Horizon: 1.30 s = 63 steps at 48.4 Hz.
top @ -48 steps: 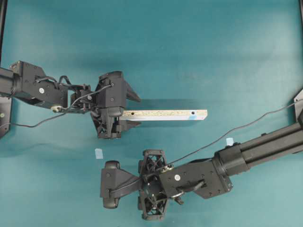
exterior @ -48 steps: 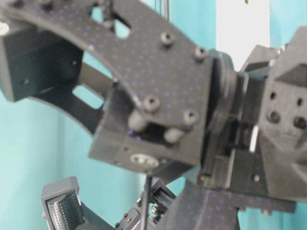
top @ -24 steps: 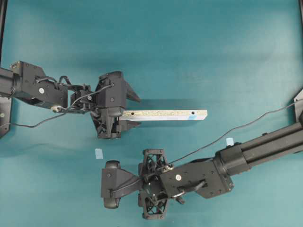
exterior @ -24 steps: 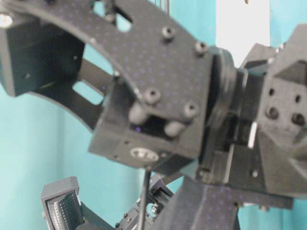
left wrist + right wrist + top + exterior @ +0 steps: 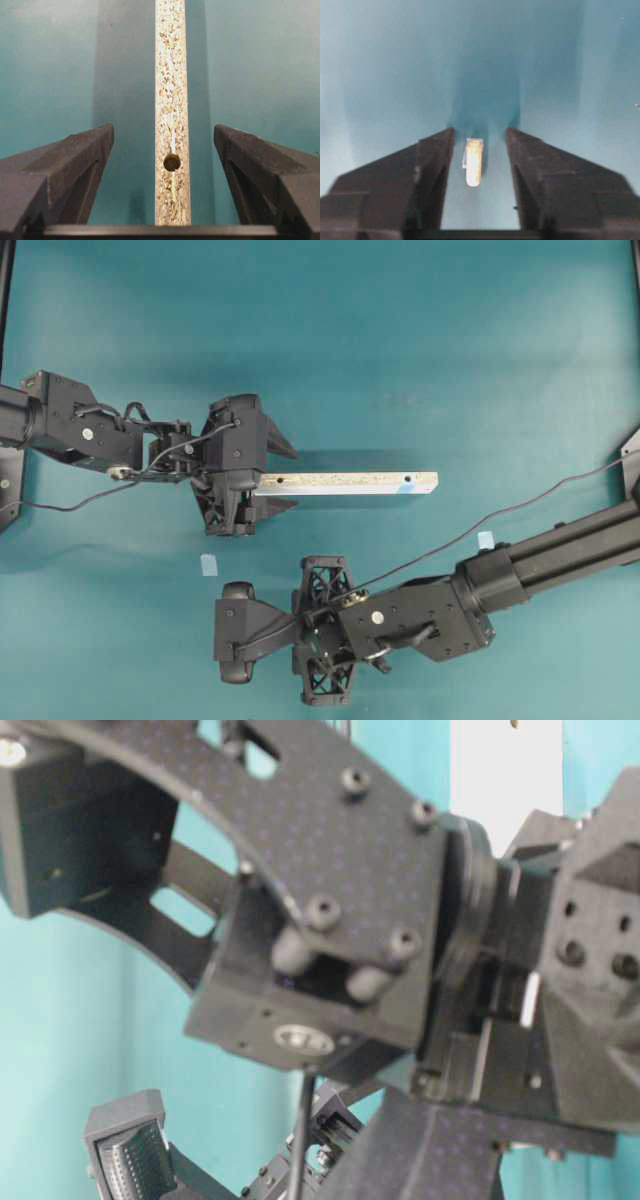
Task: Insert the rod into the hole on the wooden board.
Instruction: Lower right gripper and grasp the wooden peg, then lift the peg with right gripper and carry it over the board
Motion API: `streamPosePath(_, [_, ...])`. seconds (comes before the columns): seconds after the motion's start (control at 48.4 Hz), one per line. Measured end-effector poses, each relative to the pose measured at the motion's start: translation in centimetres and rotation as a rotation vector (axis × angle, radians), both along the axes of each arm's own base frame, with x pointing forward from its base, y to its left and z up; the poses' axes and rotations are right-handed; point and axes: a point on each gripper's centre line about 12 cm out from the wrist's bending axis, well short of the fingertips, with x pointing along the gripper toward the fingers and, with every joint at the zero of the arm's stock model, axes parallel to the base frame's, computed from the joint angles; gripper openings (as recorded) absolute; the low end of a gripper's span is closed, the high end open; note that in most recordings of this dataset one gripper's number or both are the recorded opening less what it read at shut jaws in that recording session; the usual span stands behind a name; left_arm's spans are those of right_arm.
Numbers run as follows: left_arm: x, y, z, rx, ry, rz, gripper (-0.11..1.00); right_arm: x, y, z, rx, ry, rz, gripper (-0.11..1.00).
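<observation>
Cream-white short cylindrical rod (image 5: 473, 162) stands between my right pincer's (image 5: 479, 150) narrowing jaws, not yet gripped; next, close and lift.

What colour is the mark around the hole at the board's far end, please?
Light blue, around the hole on the board; the overhead view shows it best.

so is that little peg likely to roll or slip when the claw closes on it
It's more likely to tip. The peg is a small, smooth-looking cylinder standing upright on the table, so a nudge from one side could tip it. It looks light and rigid, and stands loose between the right claw fingers, which haven't touched it yet.
</observation>
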Motion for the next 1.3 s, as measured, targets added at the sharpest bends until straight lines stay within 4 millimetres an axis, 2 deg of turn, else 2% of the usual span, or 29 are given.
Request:
streamPosePath(0.083, [0.0, 0.0, 0.0, 0.000, 0.000, 0.000, 0.94, 0.0, 0.0, 0.0, 0.001, 0.000, -0.001, 0.26])
streamPosePath(0.723, [0.0, 0.0, 0.0, 0.000, 0.000, 0.000, 0.94, 0.0, 0.0, 0.0, 0.000, 0.002, -0.002, 0.23])
streamPosePath(0.888, [0.0, 0.0, 0.0, 0.000, 0.000, 0.000, 0.94, -0.2, -0.1, -0.1, -0.007, 0.019, -0.003, 0.08])
streamPosePath(1.177, [0.0, 0.0, 0.0, 0.000, 0.000, 0.000, 0.94, -0.6, -0.3, 0.2, -0.026, 0.035, 0.003, 0.08])
streamPosePath(1.301, [0.0, 0.0, -0.1, 0.000, 0.002, 0.000, 0.94, -0.7, -0.7, 1.3, -0.049, 0.026, 0.012, 0.08])
